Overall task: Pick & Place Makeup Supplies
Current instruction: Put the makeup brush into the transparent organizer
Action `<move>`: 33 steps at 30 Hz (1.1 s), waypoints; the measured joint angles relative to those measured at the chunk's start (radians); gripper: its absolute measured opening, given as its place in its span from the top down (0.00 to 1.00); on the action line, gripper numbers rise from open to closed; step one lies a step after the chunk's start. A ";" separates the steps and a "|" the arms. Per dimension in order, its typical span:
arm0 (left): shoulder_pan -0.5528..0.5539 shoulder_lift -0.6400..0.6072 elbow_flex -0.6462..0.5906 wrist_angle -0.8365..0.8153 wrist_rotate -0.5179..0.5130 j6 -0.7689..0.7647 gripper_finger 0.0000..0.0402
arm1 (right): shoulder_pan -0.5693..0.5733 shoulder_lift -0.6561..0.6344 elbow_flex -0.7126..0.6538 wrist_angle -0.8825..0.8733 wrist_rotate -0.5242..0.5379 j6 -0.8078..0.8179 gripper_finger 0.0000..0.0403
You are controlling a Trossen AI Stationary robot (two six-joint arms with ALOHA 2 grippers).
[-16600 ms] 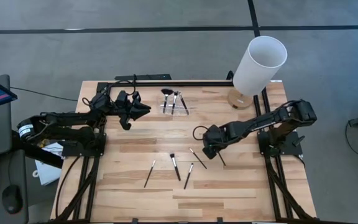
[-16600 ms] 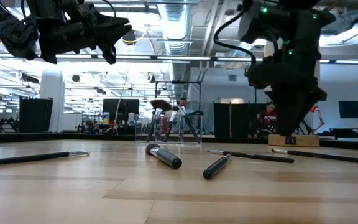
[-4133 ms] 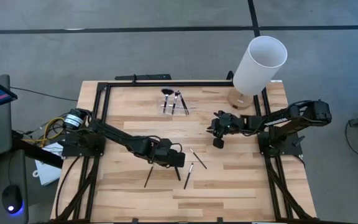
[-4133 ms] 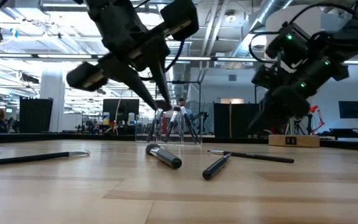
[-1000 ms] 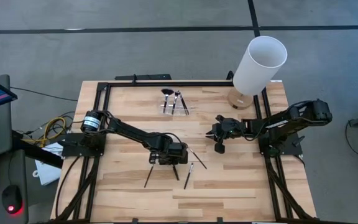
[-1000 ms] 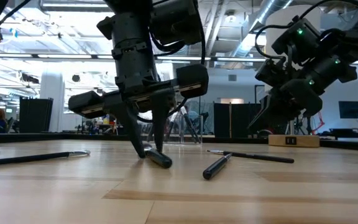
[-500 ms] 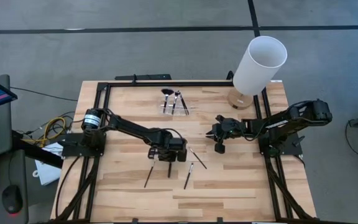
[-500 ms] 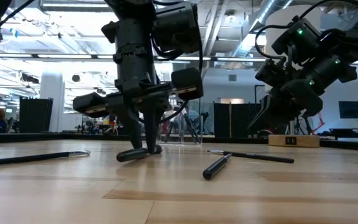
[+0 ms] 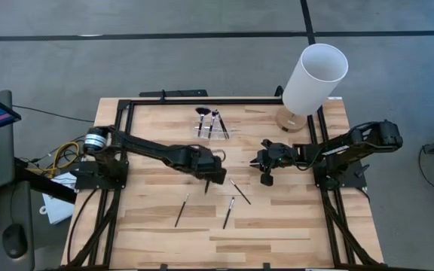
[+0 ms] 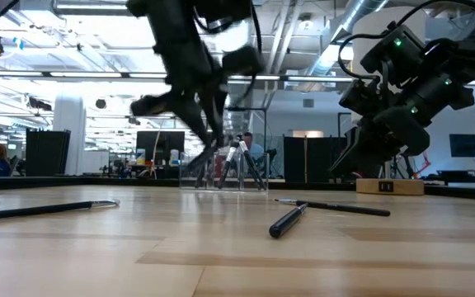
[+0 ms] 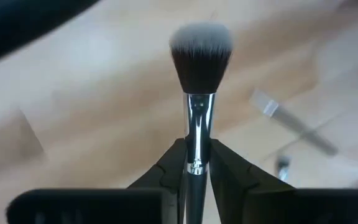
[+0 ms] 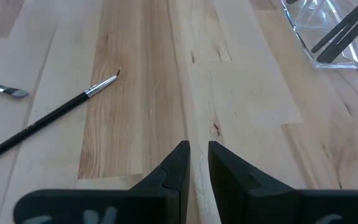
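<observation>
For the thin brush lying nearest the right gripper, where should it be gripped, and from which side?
Probably mid-handle, from straight above. The thin brush lies flat on the table, clear of other brushes, so fingers can straddle its slim handle crosswise. The right gripper hovers beside its upper end.

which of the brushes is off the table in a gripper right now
The round-headed brush with white-tipped dark bristles: the left gripper is shut on its silver ferrule. Three thin brushes lie loose on the table; the others stand in the clear holder.

A fluffy brush (image 11: 200, 81) with a silver ferrule is clamped in the left hand (image 9: 215, 175) above mid-bench. Three slim brushes (image 9: 225, 203) lie flat toward the bench's front; others (image 9: 211, 120) stand near its back edge.
</observation>
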 joint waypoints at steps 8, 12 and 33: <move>0.015 -0.144 0.002 0.017 -0.493 0.271 0.87 | 0.000 0.000 0.000 0.004 0.000 0.001 0.87; 0.066 -0.154 0.002 0.047 -0.651 0.365 0.87 | 0.000 0.000 0.000 0.026 0.000 0.017 0.87; 0.326 0.041 0.003 0.380 -0.643 0.645 0.87 | -0.016 0.000 0.000 0.046 0.028 -0.029 0.87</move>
